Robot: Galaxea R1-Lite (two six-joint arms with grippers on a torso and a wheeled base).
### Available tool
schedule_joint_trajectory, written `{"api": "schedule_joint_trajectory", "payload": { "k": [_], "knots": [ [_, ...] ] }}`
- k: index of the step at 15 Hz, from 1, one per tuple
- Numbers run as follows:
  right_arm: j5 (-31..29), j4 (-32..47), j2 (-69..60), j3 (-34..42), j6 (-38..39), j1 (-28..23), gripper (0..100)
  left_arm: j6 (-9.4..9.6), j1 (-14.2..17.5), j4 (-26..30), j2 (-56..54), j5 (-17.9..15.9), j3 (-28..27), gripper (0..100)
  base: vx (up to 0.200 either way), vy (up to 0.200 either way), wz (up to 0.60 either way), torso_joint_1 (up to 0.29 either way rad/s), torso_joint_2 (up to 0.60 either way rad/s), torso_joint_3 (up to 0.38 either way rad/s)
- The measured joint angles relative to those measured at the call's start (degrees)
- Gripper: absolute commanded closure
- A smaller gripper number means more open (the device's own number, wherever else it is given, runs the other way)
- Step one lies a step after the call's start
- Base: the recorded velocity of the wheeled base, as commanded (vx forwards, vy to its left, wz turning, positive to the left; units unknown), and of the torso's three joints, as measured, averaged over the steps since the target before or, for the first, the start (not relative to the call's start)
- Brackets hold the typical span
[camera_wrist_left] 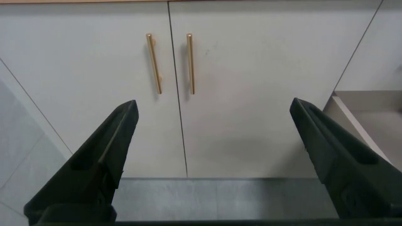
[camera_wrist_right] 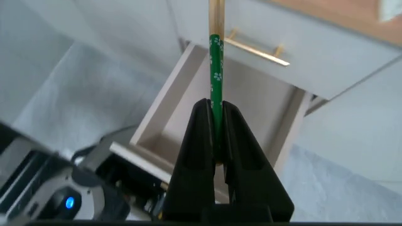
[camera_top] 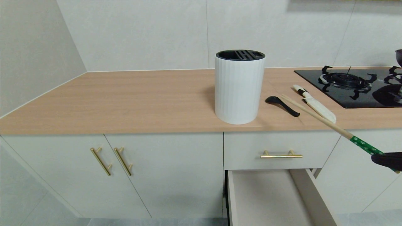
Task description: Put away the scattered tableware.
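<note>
My right gripper [camera_top: 387, 160] is shut on the green-patterned end of a pair of wooden chopsticks [camera_top: 317, 115], held off the counter's front edge at the far right. The chopsticks slant up and left over the counter. In the right wrist view the right gripper [camera_wrist_right: 218, 119] clamps the chopsticks [camera_wrist_right: 216, 56] above the open drawer [camera_wrist_right: 220, 119]. A black spoon [camera_top: 281, 105] and a white knife [camera_top: 315, 104] lie on the counter beside a white ribbed utensil holder [camera_top: 239, 86]. My left gripper [camera_wrist_left: 217, 150] is open, low before the cabinet doors [camera_wrist_left: 176, 94].
A black gas hob [camera_top: 355, 84] occupies the counter's right rear. Below the counter, the lower drawer [camera_top: 270, 197] is pulled out, under a shut drawer with a gold handle [camera_top: 281, 155]. Two cabinet doors with gold handles [camera_top: 111, 160] are to the left.
</note>
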Motion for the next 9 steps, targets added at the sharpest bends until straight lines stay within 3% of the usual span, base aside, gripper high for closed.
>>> {"api": "schedule_joint_trajectory", "payload": {
  "k": [3, 9],
  "knots": [
    [0.8, -0.2, 0.0, 2.3, -2.2, 2.4, 100, 0.01, 0.0, 0.0, 0.0, 0.0, 0.0, 0, 0.000, 0.000, 0.00, -0.011, 0.03, 0.017],
    [3.0, -0.3, 1.3, 4.8, -4.6, 2.8, 100, 0.01, 0.0, 0.0, 0.0, 0.0, 0.0, 0, 0.000, 0.000, 0.00, -0.154, 0.40, 0.244]
  ]
}}
